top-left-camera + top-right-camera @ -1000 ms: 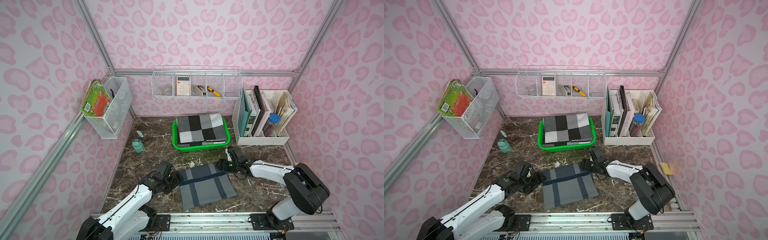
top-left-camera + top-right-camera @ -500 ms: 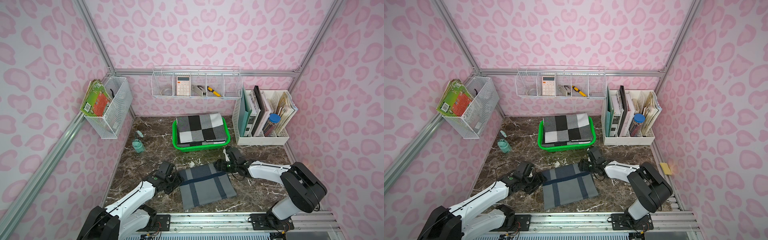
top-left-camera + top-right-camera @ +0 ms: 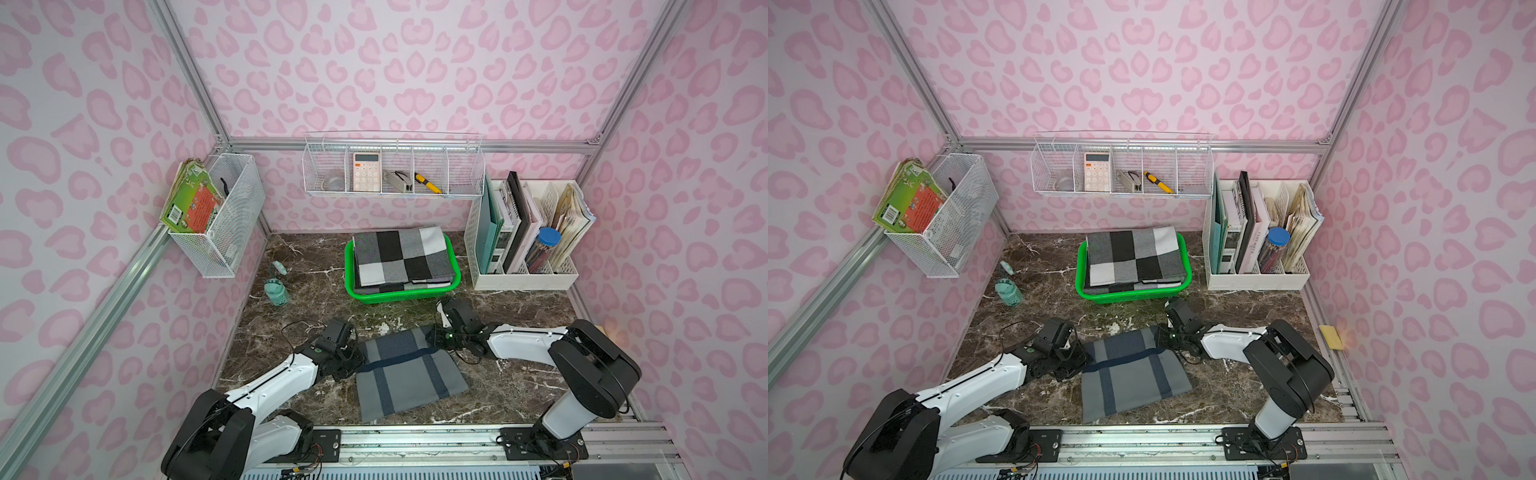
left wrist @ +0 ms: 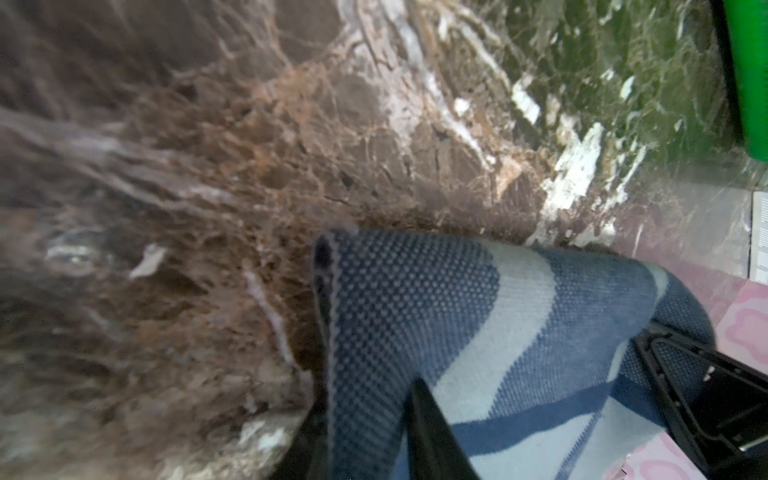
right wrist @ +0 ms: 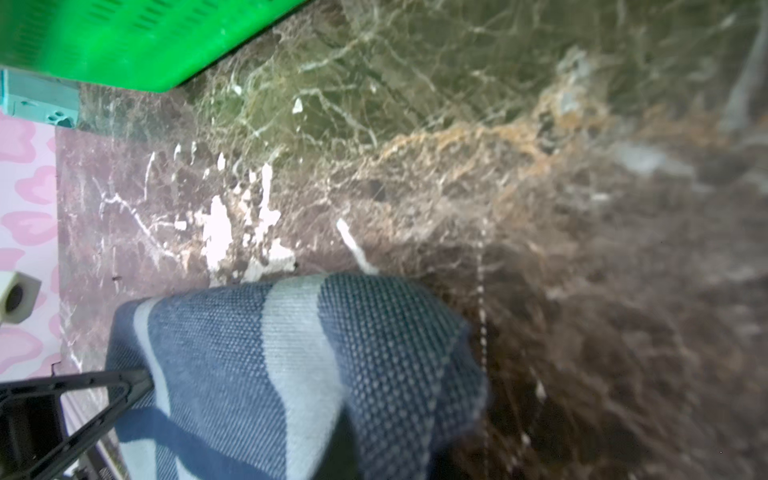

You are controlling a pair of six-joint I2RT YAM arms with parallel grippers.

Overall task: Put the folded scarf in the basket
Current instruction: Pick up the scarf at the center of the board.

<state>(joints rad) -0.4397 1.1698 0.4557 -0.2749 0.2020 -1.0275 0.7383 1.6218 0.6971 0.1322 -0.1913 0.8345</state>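
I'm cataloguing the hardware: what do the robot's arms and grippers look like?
The left arm and right arm have white link shells, bulky black joints and black wrists. Thin black cables loop beside each wrist. Fingers are black open triangular frames.

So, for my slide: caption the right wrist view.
Right gripper shut on folded blue-grey striped scarf near green plastic basket.
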